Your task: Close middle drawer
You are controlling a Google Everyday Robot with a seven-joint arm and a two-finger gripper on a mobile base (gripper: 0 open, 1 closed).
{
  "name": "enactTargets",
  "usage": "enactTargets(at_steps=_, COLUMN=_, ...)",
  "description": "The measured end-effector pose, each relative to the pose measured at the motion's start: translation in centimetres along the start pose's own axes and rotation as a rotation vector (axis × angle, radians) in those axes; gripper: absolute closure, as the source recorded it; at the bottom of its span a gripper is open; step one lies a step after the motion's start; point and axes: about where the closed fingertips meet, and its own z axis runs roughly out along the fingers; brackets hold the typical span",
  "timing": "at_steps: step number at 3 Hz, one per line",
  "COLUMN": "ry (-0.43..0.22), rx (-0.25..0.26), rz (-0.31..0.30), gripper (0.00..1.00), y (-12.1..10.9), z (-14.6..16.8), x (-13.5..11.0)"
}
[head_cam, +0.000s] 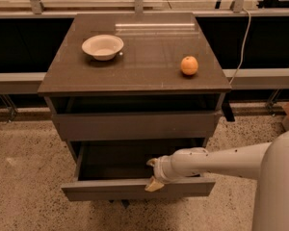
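Note:
The middle drawer [111, 189] is pulled out from the dark grey-brown cabinet, and its dark, empty inside shows. Its plain flat front faces me, low in the camera view. My white arm reaches in from the right. My gripper [152, 178] rests at the top edge of the drawer front, just right of its middle, with a beige fingertip [154, 185] against the front. The uppermost drawer front [135, 125] sits above it, under the tabletop. The lowest drawer is hidden beneath the open one.
A white bowl [102, 46] and an orange [189, 65] stand on the cabinet top [144, 76]. A speckled floor [24, 177] surrounds the cabinet. A low ledge and rails run behind it, with a cable [241, 42] hanging at the right.

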Motion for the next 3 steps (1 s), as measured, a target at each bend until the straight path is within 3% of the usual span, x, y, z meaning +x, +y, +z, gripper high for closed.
enactTargets(at_steps=2, ry=0.005, rx=0.019, rz=0.0, gripper=0.3, y=-5.8, z=0.7, x=-0.1)
enactTargets(at_steps=3, ry=-0.03, rx=0.062, rz=-0.003, gripper=0.29, y=-6.4, z=-0.5, x=-1.2)
